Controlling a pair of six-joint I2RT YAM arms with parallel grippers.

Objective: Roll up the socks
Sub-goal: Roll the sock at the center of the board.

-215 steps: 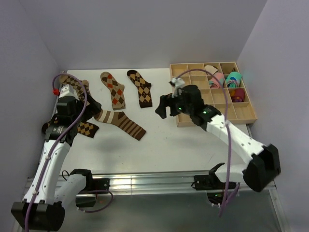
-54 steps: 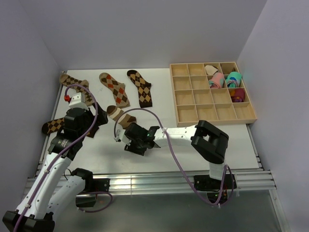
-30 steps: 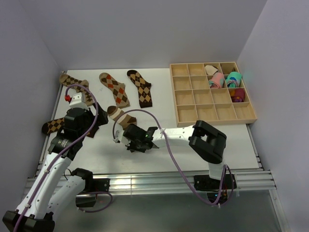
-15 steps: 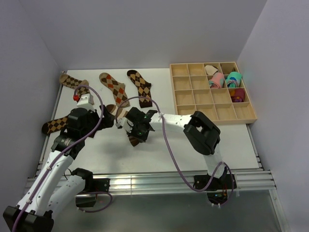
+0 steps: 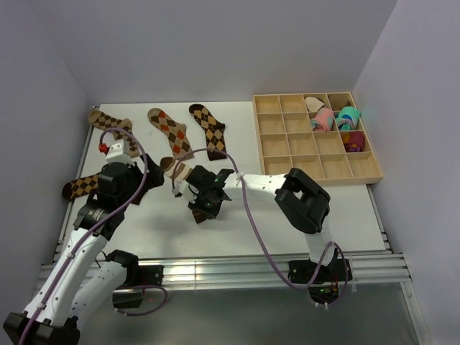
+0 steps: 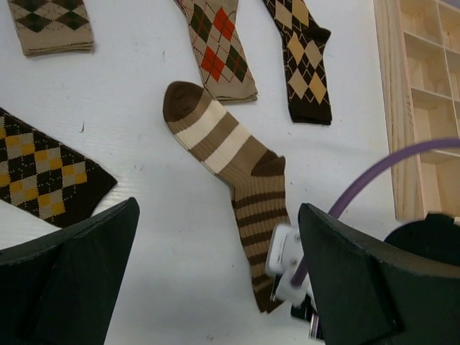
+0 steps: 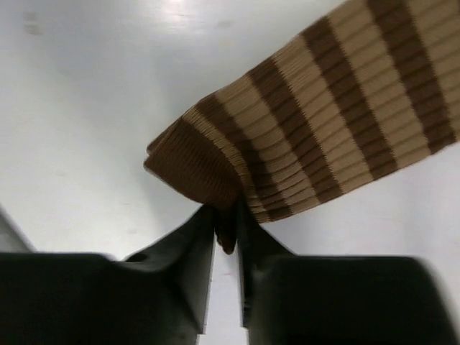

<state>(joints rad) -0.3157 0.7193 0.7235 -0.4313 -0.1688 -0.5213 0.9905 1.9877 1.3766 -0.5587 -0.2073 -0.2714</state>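
Where we find the striped sock (image 6: 228, 154): it lies flat on the white worktop (image 5: 251, 226), near the middle. Its brown toe points to the far left and its cuff end is nearest the arms' bases.
Right gripper (image 7: 226, 224): we see it low over the cuff end with its jaws almost together. The edge of the brown cuff is pinched between the fingertips, and the knit is bunched there.
Left gripper (image 6: 218, 208): we see it spread wide above the worktop, looking down on the striped sock, with nothing between its fingers.
Argyle socks (image 5: 169, 131): we count three lying flat in a row along the far edge. The fourth argyle sock (image 5: 81, 187), dark with yellow diamonds, lies at the left, partly under the left arm.
Wooden tray (image 5: 320, 177): it sits at the right of the worktop. We see pink and teal rolled bundles (image 5: 332, 116) in its far-right compartments.
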